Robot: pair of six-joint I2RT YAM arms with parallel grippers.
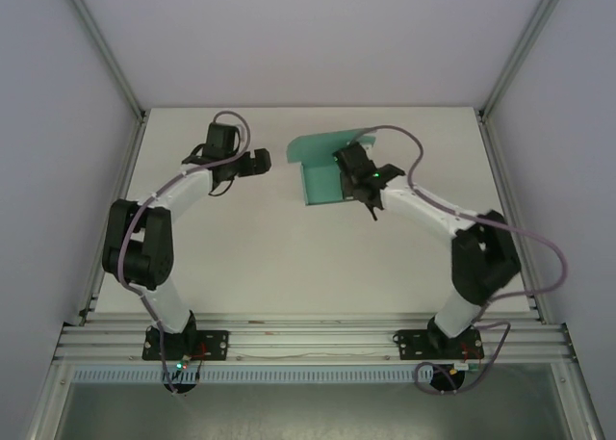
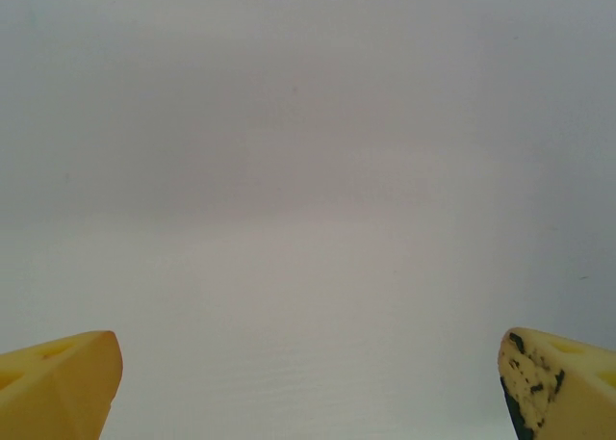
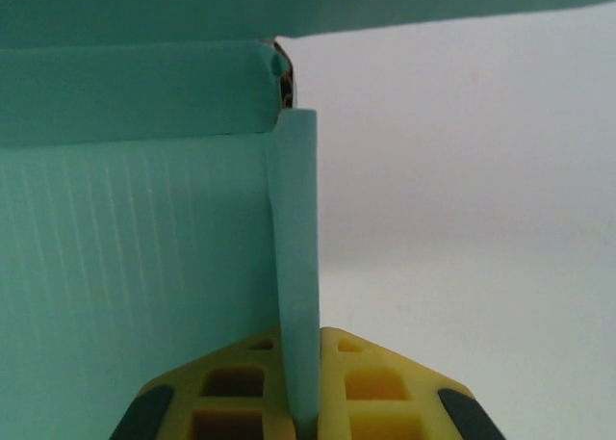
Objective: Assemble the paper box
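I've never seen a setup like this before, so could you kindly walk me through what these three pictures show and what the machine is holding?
These are two robot arms bolted side by side at the near edge of a white table, each ending in a two-finger gripper. The wide picture looks down from above and behind them. The other two come from small cameras on each wrist, so the yellow shapes at the bottom are that arm's own fingers. The left gripper is open and holds nothing; its fingertips stand far apart over bare table. The right gripper is shut on the paper box, a half-folded teal-green card sheet, pinching one upright flap between its fingers.
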